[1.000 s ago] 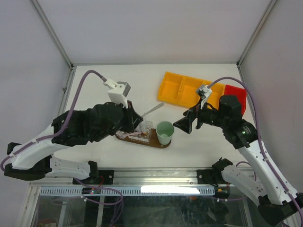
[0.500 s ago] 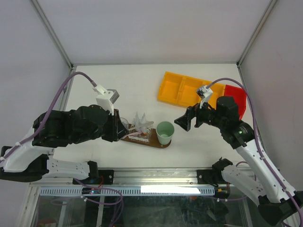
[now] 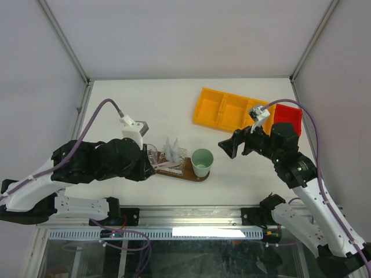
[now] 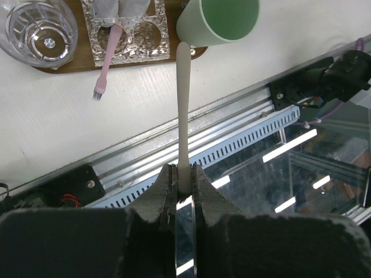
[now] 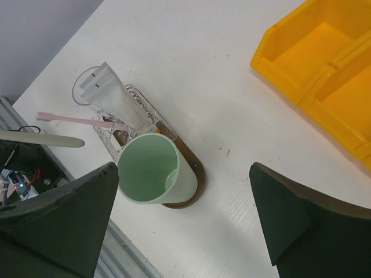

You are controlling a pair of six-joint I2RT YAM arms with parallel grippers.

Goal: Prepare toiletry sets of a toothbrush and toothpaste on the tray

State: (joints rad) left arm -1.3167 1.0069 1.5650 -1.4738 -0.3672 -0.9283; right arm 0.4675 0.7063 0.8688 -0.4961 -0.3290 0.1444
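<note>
White tabletop [image 3: 145,104] (grey walls [image 3: 185,35] around) bears tray [image 3: 192,177] and yellow bin [image 3: 223,110].

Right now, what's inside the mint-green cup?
Mint-green plastic cup looks empty in the right wrist view: only bare inner wall shows. Its near rim covers part of the floor, so that corner is unchecked.

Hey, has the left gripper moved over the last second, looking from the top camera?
Yes. The left gripper, shut on a white toothbrush, has pulled back leftward and nearer, away from the green cup on the tray.
</note>
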